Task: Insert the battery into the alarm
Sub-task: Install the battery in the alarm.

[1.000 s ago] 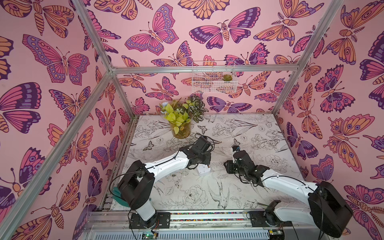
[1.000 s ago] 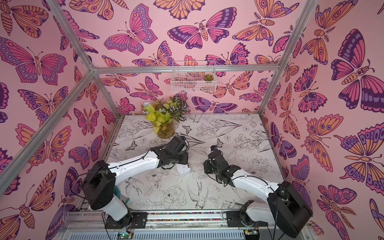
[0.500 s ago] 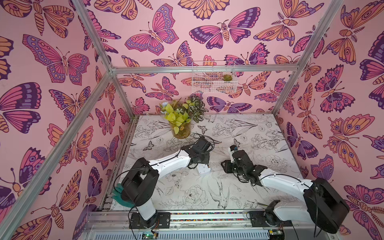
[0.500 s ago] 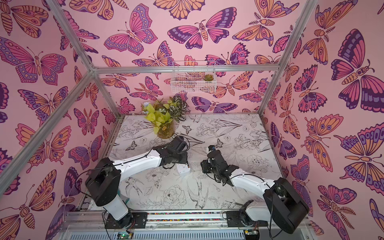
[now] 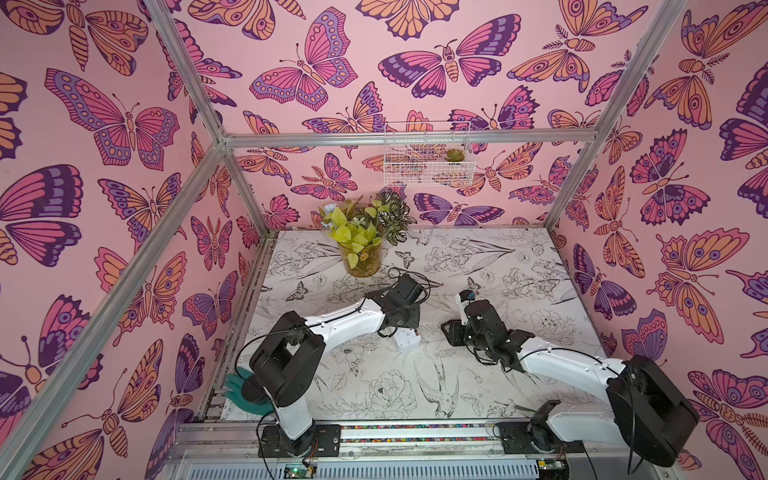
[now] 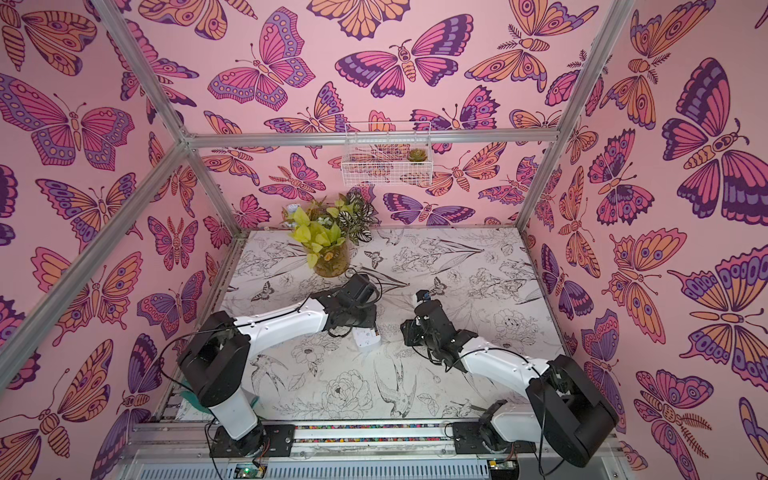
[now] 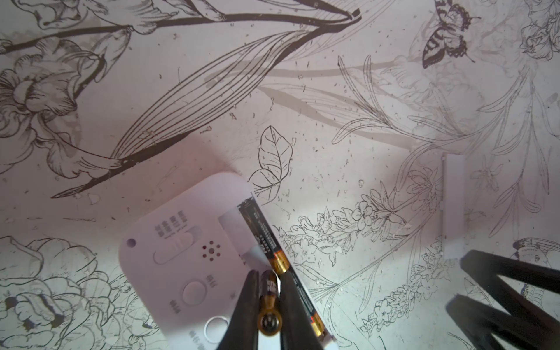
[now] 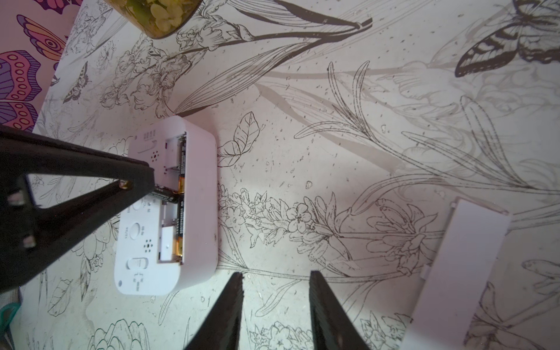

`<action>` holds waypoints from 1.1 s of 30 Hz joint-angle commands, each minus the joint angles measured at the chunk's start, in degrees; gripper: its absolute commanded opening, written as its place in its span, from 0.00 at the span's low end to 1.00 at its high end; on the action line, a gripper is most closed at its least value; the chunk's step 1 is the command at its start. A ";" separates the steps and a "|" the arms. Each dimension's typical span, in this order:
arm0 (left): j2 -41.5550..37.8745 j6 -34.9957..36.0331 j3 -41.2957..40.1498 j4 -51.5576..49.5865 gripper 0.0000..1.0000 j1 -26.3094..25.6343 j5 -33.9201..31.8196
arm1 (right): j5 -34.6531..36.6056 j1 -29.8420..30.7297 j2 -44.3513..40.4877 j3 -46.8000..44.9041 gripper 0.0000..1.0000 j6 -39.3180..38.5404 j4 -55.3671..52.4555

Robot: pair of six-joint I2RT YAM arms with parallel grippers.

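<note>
We see both our arms shifted a little since a second ago, the left gripper lower: our left gripper stays clamped on the battery over the open bay of the alarm, which lies back-up on the desk, so insertion is pending; our right gripper hangs half open, empty, beside the alarm.

In both top views my left arm covers most of the alarm; I see only a white corner. In the left wrist view the alarm runs off the edge, and the left gripper hides the sides of the battery it pinches. The alarm's markings are too blurred to read. The white cover and plant jar are cropped in the right wrist view.
</note>
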 commanded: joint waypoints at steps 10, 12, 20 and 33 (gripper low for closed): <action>2.12 0.29 1.00 -2.17 0.19 0.85 0.08 | -0.11 -0.16 0.15 0.39 0.38 0.18 -0.39; 2.22 0.63 1.13 -2.21 0.24 1.02 -0.02 | -0.34 -0.21 0.23 0.38 0.38 0.13 -0.36; 2.41 1.68 2.38 -3.34 0.32 1.38 -0.23 | -0.70 -0.15 0.49 0.47 0.38 0.21 -0.12; -2.32 3.18 2.26 -3.83 0.30 1.73 -2.21 | -2.46 -0.08 0.77 0.70 0.39 -1.03 -0.11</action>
